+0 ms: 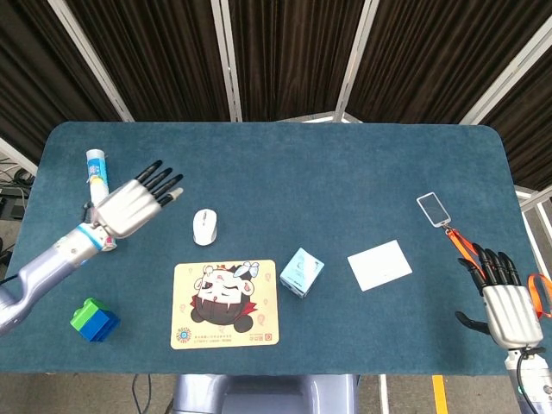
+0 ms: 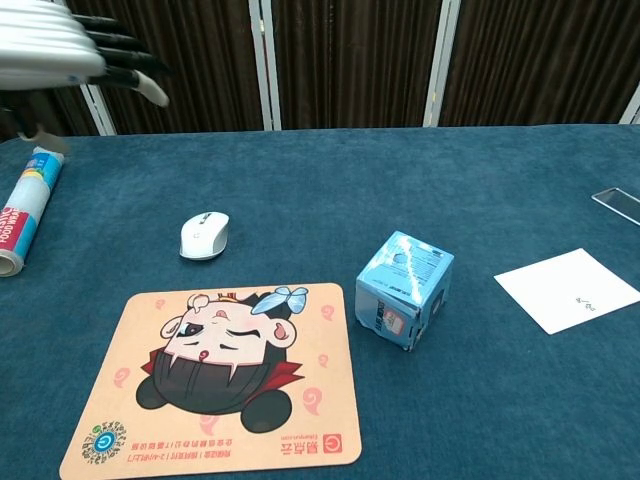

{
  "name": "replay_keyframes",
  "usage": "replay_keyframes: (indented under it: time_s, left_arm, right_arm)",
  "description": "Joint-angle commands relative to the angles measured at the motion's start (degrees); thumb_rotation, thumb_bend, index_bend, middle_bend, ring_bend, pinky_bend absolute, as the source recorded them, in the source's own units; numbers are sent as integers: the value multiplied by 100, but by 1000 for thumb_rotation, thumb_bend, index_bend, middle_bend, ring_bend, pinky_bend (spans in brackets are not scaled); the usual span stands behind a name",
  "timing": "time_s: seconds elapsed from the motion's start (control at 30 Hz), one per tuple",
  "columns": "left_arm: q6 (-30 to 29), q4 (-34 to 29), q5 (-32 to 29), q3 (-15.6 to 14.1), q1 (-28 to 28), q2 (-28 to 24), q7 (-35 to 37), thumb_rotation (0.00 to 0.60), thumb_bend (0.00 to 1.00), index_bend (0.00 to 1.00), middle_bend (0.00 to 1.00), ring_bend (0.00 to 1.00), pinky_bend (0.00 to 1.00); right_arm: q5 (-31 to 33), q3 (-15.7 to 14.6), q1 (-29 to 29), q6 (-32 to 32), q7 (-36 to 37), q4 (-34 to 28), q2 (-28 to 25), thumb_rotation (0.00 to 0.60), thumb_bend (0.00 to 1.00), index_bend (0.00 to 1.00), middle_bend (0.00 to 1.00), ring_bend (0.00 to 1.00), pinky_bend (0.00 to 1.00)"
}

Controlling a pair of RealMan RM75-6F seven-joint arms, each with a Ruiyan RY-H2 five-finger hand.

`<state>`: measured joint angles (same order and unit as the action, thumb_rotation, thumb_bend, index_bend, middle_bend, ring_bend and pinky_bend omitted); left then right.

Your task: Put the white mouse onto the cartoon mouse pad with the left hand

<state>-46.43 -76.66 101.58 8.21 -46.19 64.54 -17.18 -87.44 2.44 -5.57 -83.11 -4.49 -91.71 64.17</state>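
Note:
The white mouse (image 1: 205,227) (image 2: 204,235) lies on the blue table just beyond the cartoon mouse pad (image 1: 225,304) (image 2: 216,383). My left hand (image 1: 136,203) (image 2: 60,58) hovers above the table to the left of the mouse, fingers spread and empty, pointing to the back right. It partly covers the tube in the head view. My right hand (image 1: 504,306) rests open near the table's front right corner, far from the mouse; the chest view does not show it.
A white tube (image 1: 97,172) (image 2: 24,208) lies at the left. A green and blue block (image 1: 94,320) sits front left. A light blue box (image 1: 301,272) (image 2: 404,289) stands right of the pad, then a white card (image 1: 379,264) (image 2: 566,289) and a phone (image 1: 433,208) on an orange lanyard.

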Motion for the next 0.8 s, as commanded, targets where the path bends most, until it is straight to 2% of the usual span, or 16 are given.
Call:
replay_keyframes:
  time_s: [0.03,0.17,0.37,0.53,0.8]
  left_arm:
    - [427,301,237,-68,-442,343,-279,600,178,147,0,0,0]
    - [817,727,323,-228,-824,740,-265,600,175,160,0,0,0]
    - [1067,1337,427,-496,-1176,1216,-33,600,177,167,0,0,0]
    - [1114,1881,387,-665,-1359,1610,353,600,177,167,0,0,0]
    - [1026,2340,420,-922,-1521,2060,669,600,175,154,0,0,0]
  right_arm:
    - [27,5,-6,24,11,-16,-12,600,74,157,0,0,0]
    - [78,14,-14,68,24,-45,-35,600,74,156,0,0,0]
    - [181,41,-37,145,3,-73,-45,600,73,156,0,0,0]
    - [232,49,-36,166,-41,-116,-60,600,73,156,0,0,0]
    - [255,52,-27,160,-51,-148,-63,600,74,157,0,0,0]
